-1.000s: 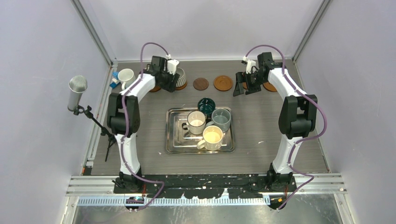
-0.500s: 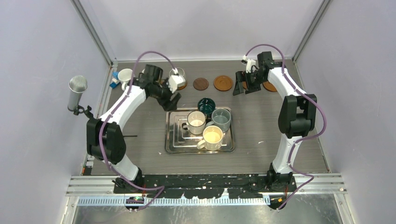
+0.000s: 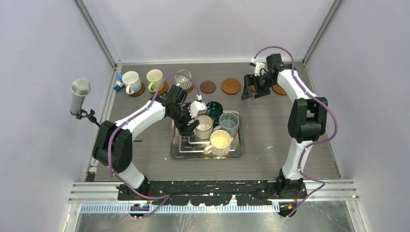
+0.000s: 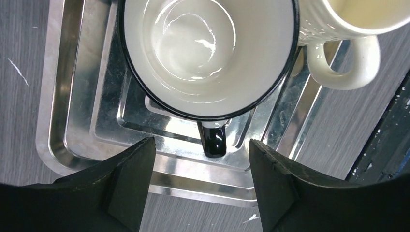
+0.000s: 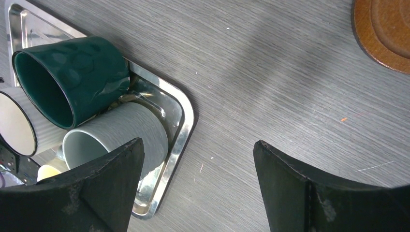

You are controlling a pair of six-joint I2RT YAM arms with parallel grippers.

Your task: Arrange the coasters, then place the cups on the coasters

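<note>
At the back left, a white cup [image 3: 130, 79], a cream cup [image 3: 154, 77] and a ribbed grey cup [image 3: 183, 78] each stand on a coaster. A dark brown coaster [image 3: 208, 87] and an orange coaster [image 3: 230, 86] lie bare. The steel tray [image 3: 174, 145] holds a teal cup [image 3: 213, 108], a grey-blue cup [image 3: 228, 121], a black-rimmed white cup [image 4: 208, 53] and a cream cup [image 3: 220, 141]. My left gripper [image 4: 202, 183] hangs open over the tray, just short of the black-rimmed cup's dark handle [image 4: 213, 140]. My right gripper [image 5: 198, 188] is open above bare table.
A microphone on a stand [image 3: 80, 96] rises at the left edge. Another orange coaster [image 5: 384, 31] lies at the back right, partly under my right arm [image 3: 290, 84]. A small blue thing [image 3: 117, 85] sits by the left wall.
My left arm swung from the ribbed grey cup at the back row forward to the tray, and its jaws widened. The right arm has not moved.
</note>
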